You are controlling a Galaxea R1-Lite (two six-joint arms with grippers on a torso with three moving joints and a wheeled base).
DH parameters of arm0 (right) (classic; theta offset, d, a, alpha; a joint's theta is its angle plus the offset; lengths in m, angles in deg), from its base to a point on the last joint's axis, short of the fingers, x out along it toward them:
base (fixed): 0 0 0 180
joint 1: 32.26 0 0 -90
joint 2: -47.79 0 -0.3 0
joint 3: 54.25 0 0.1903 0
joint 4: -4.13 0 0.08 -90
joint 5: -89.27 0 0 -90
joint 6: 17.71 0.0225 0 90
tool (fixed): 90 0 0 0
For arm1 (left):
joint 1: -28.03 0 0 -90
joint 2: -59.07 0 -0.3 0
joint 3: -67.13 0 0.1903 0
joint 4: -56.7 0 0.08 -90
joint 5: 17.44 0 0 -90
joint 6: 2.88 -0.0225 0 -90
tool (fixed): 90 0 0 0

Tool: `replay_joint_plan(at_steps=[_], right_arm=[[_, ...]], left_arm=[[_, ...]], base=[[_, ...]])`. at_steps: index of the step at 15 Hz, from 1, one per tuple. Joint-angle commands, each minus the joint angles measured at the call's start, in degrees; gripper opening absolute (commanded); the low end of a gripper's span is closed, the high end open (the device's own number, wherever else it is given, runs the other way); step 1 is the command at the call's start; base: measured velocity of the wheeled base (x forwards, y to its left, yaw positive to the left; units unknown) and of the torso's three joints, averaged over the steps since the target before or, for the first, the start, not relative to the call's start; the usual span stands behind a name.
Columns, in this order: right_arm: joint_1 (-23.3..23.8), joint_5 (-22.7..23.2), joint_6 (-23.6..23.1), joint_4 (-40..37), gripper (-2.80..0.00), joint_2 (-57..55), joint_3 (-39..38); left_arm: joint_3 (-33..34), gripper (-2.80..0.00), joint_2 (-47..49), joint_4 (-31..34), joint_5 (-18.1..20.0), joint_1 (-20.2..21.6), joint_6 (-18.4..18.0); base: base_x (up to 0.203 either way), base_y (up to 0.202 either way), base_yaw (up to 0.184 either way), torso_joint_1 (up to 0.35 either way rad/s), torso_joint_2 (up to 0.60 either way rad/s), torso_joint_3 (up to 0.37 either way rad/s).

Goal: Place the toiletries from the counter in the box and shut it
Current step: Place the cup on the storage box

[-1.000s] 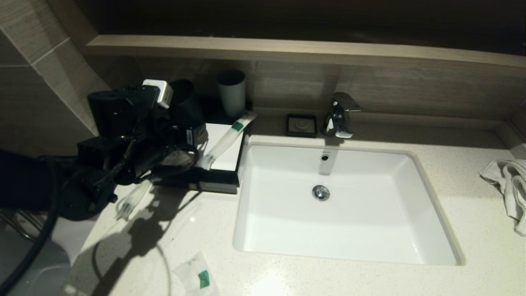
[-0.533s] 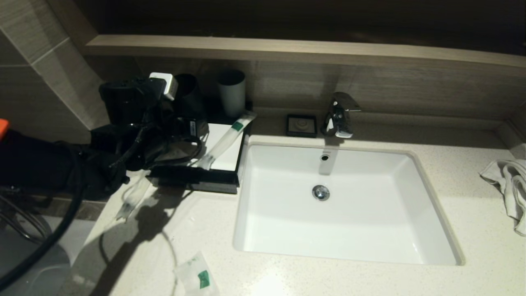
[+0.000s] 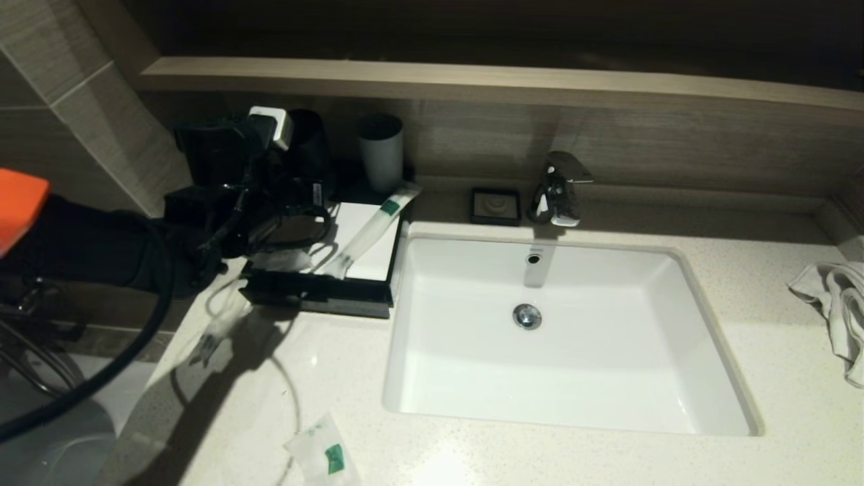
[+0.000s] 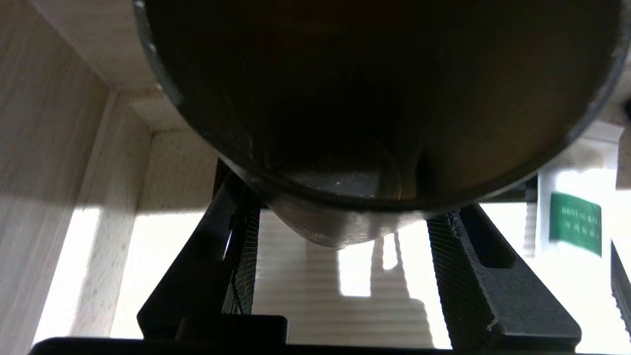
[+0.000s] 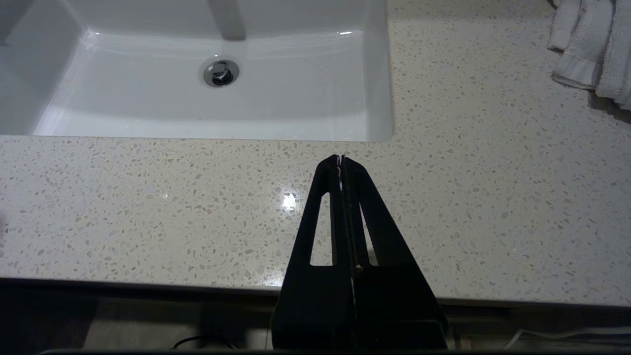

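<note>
Left tool (image 4: 340,256), fingers spread beside a dark cup (image 4: 374,98), has moved farther back over the box (image 3: 317,293).

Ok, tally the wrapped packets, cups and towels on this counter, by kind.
Wrapped packets: 3 (green-label packet across the box, clear packet on the counter beside it, small sachet near the front edge)
Cups: 2 (grey cup, dark cup at the left gripper)
Towels: 1 (white towel)
Total: 6
The right gripper idles, shut, over the front counter.

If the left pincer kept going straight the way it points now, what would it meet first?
Most likely the dark cup: it fills the left wrist view just ahead of the open left pincer, above the white tray. Whether they touch is unclear.
</note>
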Motion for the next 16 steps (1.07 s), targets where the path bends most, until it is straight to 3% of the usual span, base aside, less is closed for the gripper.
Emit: replay_joint_plan(at_steps=[1,16], right_arm=[[0.0,0.0,0.0,0.0,-2.8,0.0,-0.1],[0.0,0.0,0.0,0.0,-2.8,0.0,-0.1]], left_arm=[[-1.4,-2.8,1.5,-0.2,-0.1,0.3,0.0],[-11.1,-2.8,8.2,1.0,0.1,0.8,-1.5]], base=[[0.0,0.0,0.0,0.0,0.0,0.0],[0.0,0.0,0.0,0.0,0.0,0.0]])
